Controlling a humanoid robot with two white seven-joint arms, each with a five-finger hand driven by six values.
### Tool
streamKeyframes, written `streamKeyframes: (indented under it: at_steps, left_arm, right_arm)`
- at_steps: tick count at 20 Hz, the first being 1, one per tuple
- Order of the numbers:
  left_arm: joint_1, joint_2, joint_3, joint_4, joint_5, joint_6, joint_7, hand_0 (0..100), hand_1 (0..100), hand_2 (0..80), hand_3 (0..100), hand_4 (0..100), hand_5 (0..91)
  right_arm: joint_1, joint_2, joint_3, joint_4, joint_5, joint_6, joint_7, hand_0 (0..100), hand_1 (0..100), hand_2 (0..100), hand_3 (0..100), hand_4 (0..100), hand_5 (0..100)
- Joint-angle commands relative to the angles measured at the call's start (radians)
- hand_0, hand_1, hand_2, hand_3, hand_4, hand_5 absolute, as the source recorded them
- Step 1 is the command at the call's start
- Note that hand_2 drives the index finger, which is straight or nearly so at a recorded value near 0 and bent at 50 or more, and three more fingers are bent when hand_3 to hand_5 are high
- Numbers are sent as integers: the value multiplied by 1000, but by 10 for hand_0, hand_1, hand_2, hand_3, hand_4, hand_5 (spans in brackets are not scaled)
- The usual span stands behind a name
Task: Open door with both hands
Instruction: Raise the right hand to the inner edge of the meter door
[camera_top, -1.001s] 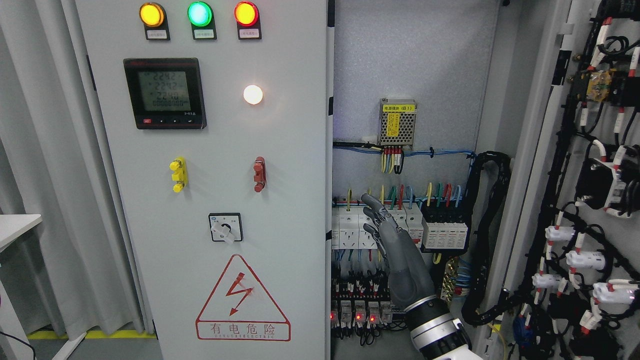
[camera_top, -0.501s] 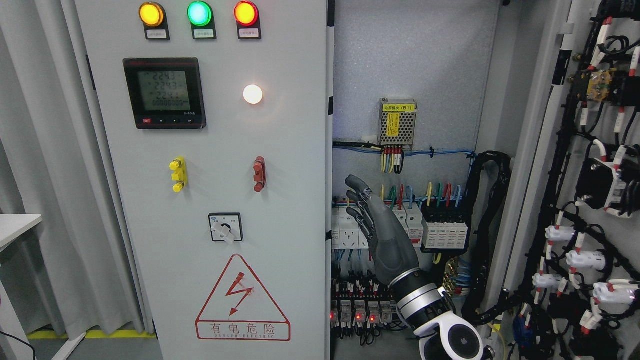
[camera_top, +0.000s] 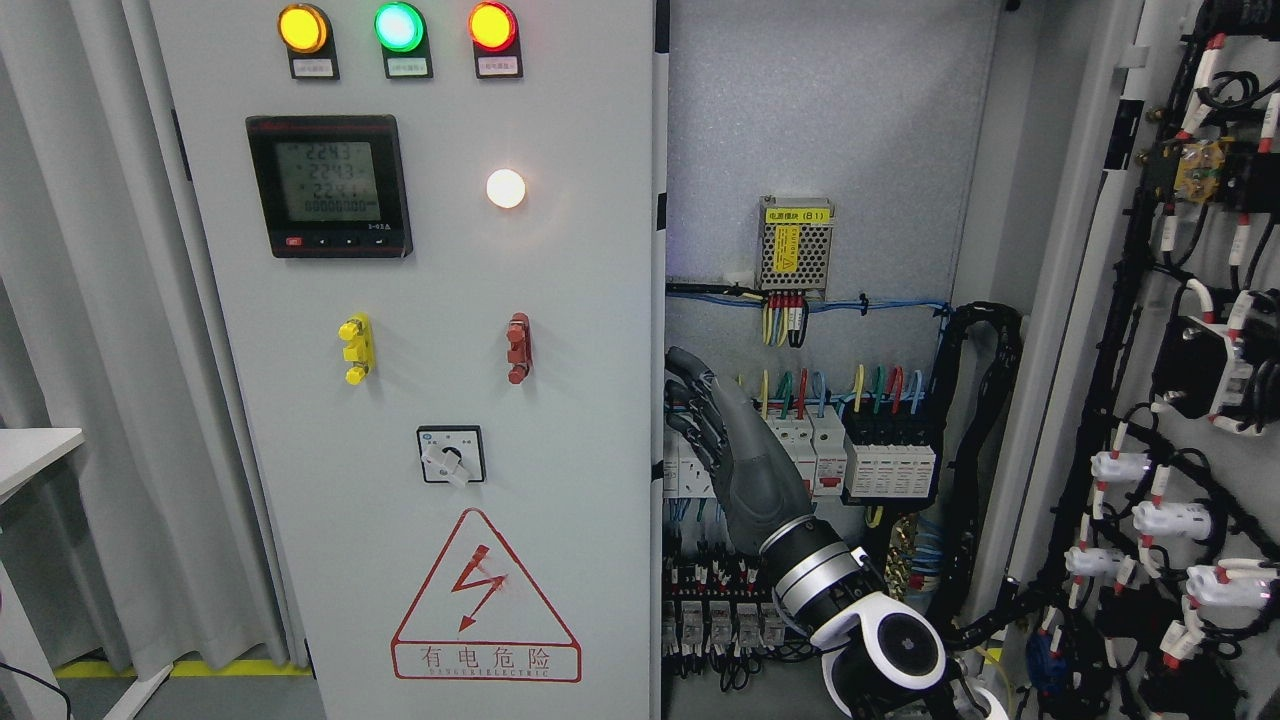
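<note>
The cabinet's left door (camera_top: 560, 560) is a grey panel with three lamps, a meter (camera_top: 328, 186) and a red warning triangle; it stands closed or nearly closed. The right door (camera_top: 1190, 420) is swung open at the right and shows its wired inner side. My right hand (camera_top: 692, 402) comes up from the lower right inside the open cabinet. Its fingers are stretched out and hold nothing, with the fingertips (camera_top: 679, 361) close to the left door's right edge (camera_top: 659, 420). I cannot tell whether they touch it. The left hand is out of view.
Behind the hand are rows of breakers (camera_top: 815, 440) and coloured wires, and a power supply (camera_top: 796, 243) on the back plate. A thick black cable bundle (camera_top: 985, 450) hangs at the right. Curtains (camera_top: 90, 350) and a white table corner (camera_top: 30, 450) are at the left.
My right hand has moved left and slightly up, from in front of the breakers to the left door's right edge. The forearm has come further into view. The doors have not moved.
</note>
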Motion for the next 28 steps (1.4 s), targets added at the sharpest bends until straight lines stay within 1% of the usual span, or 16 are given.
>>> streamKeyframes:
  at_steps: [1,3,5,6,8,11,13,15,16,19,21,23,25,26,28]
  left_arm:
    - [0,3,1,9,0,0,0,296,0,27,28,37,0]
    - [-1,3,1,9,0,2,0,296,0,27,28,36,0]
    - [-1,3,1,9,0,2,0,296,0,27,28,36,0]
    - [-1,3,1,9,0,2,0,296,0,27,28,36,0]
    - [-1,3,1,9,0,2,0,296,0,27,28,36,0]
    - [-3,1,1,9,0,2,0,296,0,27,27,36,0]
    - [-3,3,1,9,0,2,0,296,0,27,27,36,0]
    - [-3,6,1,9,0,2,0,296,0,27,27,36,0]
    - [-1,7,-1,9,0,2,0,296,0,27,27,36,0]
    - [-4,10,-1,9,0,2,-2,296,0,27,27,36,0]
    - [-4,12,-1,9,0,2,-2,296,0,27,27,36,0]
    - [-4,10,-1,9,0,2,-2,296,0,27,27,36,0]
    - [-4,10,1,9,0,2,-2,296,0,27,27,36,0]
    - [-6,10,1,9,0,2,-2,296,0,27,27,36,0]
    - [-9,12,-1,9,0,2,-2,296,0,27,27,37,0]
  right_arm:
    - [-22,0,13,67,-69,7,6,218,0,0,0,0,0]
    - [-31,0,13,62,-82,24,17,218,0,0,0,0,0]
    - [-34,0,13,56,-82,27,59,218,0,0,0,0,0]
    - [-37,0,13,56,-83,28,67,218,0,0,0,0,0]
    - [-45,0,4,59,-90,28,69,218,0,0,0,0,0]
    - [-49,0,-36,62,-160,33,72,218,0,0,0,0,0]
    - [-51,0,-41,56,-176,44,77,218,0,0,0,0,0]
    - [-51,0,-39,58,-176,45,110,218,0,0,0,0,0]
    - [-51,0,-41,61,-176,45,119,218,0,0,0,0,0]
    - [-52,0,-42,65,-179,50,121,218,0,0,0,0,0]
    - [-52,0,-44,62,-182,65,126,218,0,0,0,0,0]
    - [-52,0,-45,59,-182,65,147,218,0,0,0,0,0]
    - [-52,0,-68,62,-183,65,155,218,0,0,0,0,0]
    - [-52,0,-77,62,-195,65,155,218,0,0,0,0,0]
    - [-52,0,-83,61,-267,68,170,218,0,0,0,0,0]
